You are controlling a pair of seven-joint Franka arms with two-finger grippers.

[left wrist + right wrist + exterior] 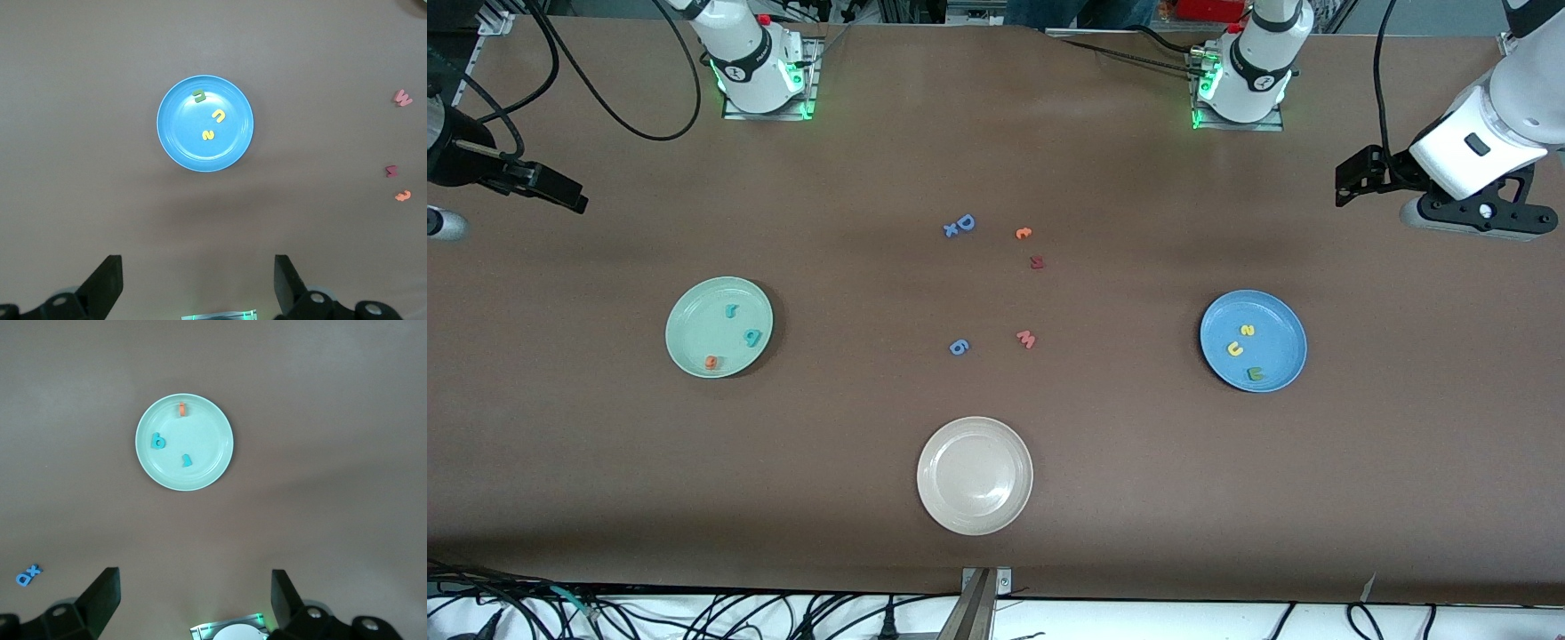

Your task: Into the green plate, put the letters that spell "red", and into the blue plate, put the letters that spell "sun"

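The green plate (685, 347) (207, 433) lies toward the right arm's end of the table. In it are the teal "r" (731, 311) (187, 460), teal "d" (753, 337) (157, 441) and orange "e" (711, 362) (182, 408). The blue plate (1282, 322) (180, 133) lies toward the left arm's end. It holds the yellow "s" (1248, 331) (208, 135), yellow "u" (1234, 348) (218, 116) and green "n" (1255, 374) (199, 95). My left gripper (1356, 178) (198, 267) and right gripper (551, 191) (193, 583) hang high near the table's ends, both open and empty.
Mid-table lie a blue "D" with an "x" (960, 226), an orange "c" (1023, 233), a dark red letter (1037, 262), a pink "w" (1026, 339) and a blue "6" (958, 347). A beige-white plate (975, 516) sits nearest the front camera.
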